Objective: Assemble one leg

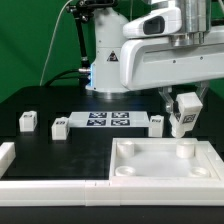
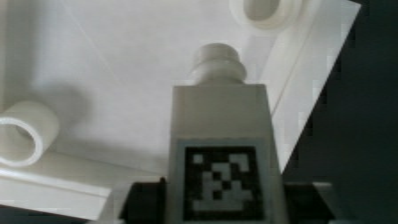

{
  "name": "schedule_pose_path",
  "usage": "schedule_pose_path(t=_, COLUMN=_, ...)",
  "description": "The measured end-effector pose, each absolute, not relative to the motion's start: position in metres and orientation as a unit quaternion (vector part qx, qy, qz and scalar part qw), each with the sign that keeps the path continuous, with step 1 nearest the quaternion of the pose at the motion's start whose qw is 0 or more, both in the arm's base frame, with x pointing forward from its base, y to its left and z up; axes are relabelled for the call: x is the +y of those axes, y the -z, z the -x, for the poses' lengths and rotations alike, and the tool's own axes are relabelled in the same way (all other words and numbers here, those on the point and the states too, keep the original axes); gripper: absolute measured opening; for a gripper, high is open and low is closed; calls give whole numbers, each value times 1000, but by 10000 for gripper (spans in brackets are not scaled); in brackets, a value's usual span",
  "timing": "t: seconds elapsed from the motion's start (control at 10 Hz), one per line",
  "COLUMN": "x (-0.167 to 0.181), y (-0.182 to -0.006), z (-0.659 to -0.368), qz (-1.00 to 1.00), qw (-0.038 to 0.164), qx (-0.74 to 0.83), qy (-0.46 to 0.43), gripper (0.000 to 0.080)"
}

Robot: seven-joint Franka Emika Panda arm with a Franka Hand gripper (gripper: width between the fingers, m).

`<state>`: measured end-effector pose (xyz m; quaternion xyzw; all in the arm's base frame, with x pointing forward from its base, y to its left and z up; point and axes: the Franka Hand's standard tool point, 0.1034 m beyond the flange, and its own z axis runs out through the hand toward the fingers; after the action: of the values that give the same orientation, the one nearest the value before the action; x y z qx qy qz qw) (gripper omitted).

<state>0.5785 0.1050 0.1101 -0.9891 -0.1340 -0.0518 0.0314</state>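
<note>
white leg [image 1: 182, 117] pinched in end effector [image 1: 185, 101], wrist pointing down, arm over white panel [image 1: 150, 166] far edge

Both pictures are small and coarse. In the exterior view the light is bright and seems to come from above. The white panel [image 1: 165, 162] is nearly washed out, with only faint shade along its rims, and the black table [image 1: 60, 150] swallows detail. The wrist view is soft throughout: the leg [image 2: 221, 120] is blurred close to the lens, and a grey shadow spreads beside a socket [image 2: 25, 128].
</note>
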Motion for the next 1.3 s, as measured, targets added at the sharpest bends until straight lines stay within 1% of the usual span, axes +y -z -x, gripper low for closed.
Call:
schedule_pose_path(t=0.3, x=105, y=-107, z=-580, qz=988, qw=29, qx=-131, qy=71, gripper=291)
schedule_pose_path(t=0.4, x=104, y=-105, z=-588, qz=988, qw=27, qx=-128, qy=85, gripper=291)
schedule_pose_path(t=0.6, x=99, y=-107, z=-609, qz=978, qw=17, qx=-128, qy=162, gripper=291)
schedule_pose_path(t=0.7, x=103, y=-104, z=-608, qz=982, qw=20, qx=-129, qy=138, gripper=291)
schedule_pose_path(t=0.8, x=106, y=-108, z=-616, qz=980, qw=20, qx=-130, qy=151, gripper=291)
schedule_pose_path(t=0.9, x=107, y=-108, z=-622, qz=976, qw=18, qx=-130, qy=173, gripper=291)
schedule_pose_path(t=1.0, x=107, y=-104, z=-623, qz=976, qw=18, qx=-131, qy=172, gripper=291)
schedule_pose_path(t=1.2, x=105, y=-102, z=-630, qz=968, qw=12, qx=-128, qy=215, gripper=291)
schedule_pose_path(t=1.3, x=107, y=-101, z=-630, qz=969, qw=13, qx=-130, qy=209, gripper=291)
